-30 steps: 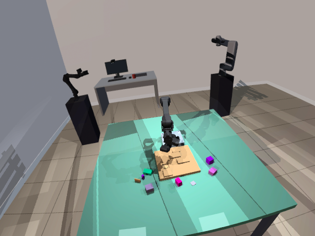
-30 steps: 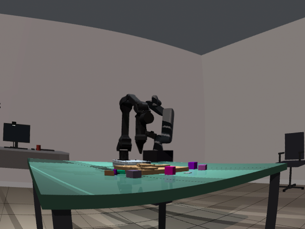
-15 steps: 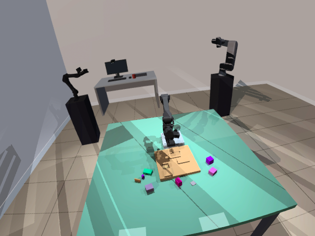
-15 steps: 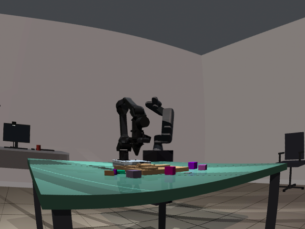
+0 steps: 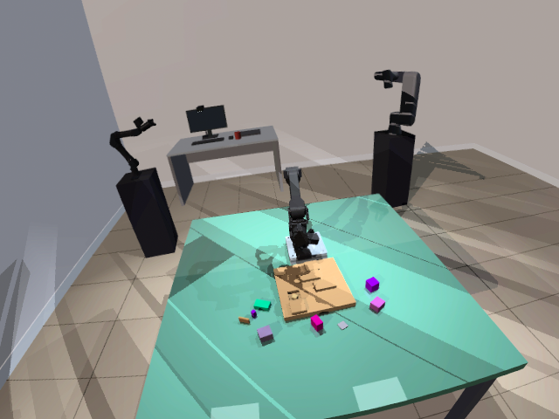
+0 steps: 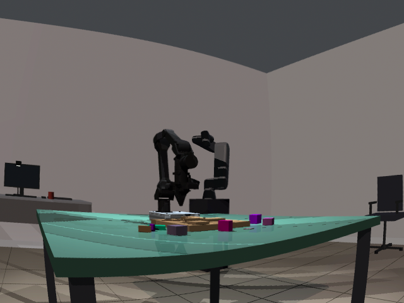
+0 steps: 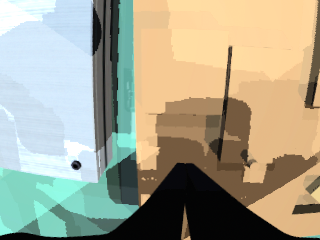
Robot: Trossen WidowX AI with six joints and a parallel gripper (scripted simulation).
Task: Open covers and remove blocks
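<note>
The tan puzzle board (image 5: 338, 296) (image 7: 275, 25) lies flat in front of the arm's base. Tan covers and dark slots show on it; how far each cover is open is hard to tell. A small light tan piece (image 5: 294, 296) shows at a dark opening near the board's left front; whether it is a block or a knob is unclear. My gripper (image 6: 180, 204) (image 7: 184, 171) is shut and empty, pointing down above the board's edge nearest the base. The arm's shadow covers part of the board.
Left of the board lie green (image 5: 262, 305), small purple (image 5: 253, 313) and orange (image 5: 244, 320) pieces. Grey-purple (image 5: 265, 333) and magenta (image 5: 316, 322) blocks and a grey tile (image 5: 342, 325) lie in front. Purple (image 5: 372, 285) and pink (image 5: 376, 304) blocks lie right.
</note>
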